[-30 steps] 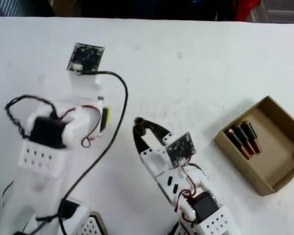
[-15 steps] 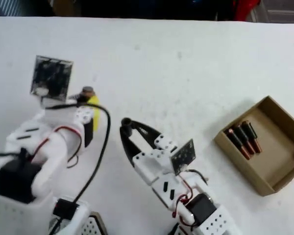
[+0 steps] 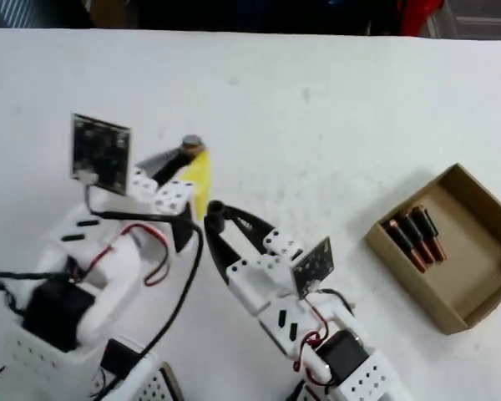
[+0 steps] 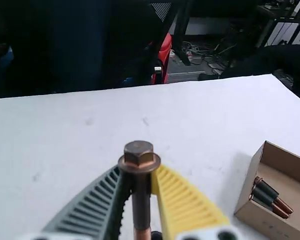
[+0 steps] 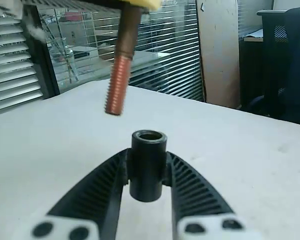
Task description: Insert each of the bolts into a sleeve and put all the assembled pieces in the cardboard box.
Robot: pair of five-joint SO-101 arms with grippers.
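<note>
The right claw [image 5: 147,175] grips a black sleeve [image 5: 148,150] upright, bore open at the top. Just above it the left claw [image 4: 138,180] pinches a copper-coloured bolt [image 4: 139,156] head up, threaded end hanging close to the sleeve without touching. Farther off on the white tabletop [image 3: 317,109], the cardboard box [image 3: 484,284] holds several assembled pieces [image 3: 413,236] lying side by side.
</note>
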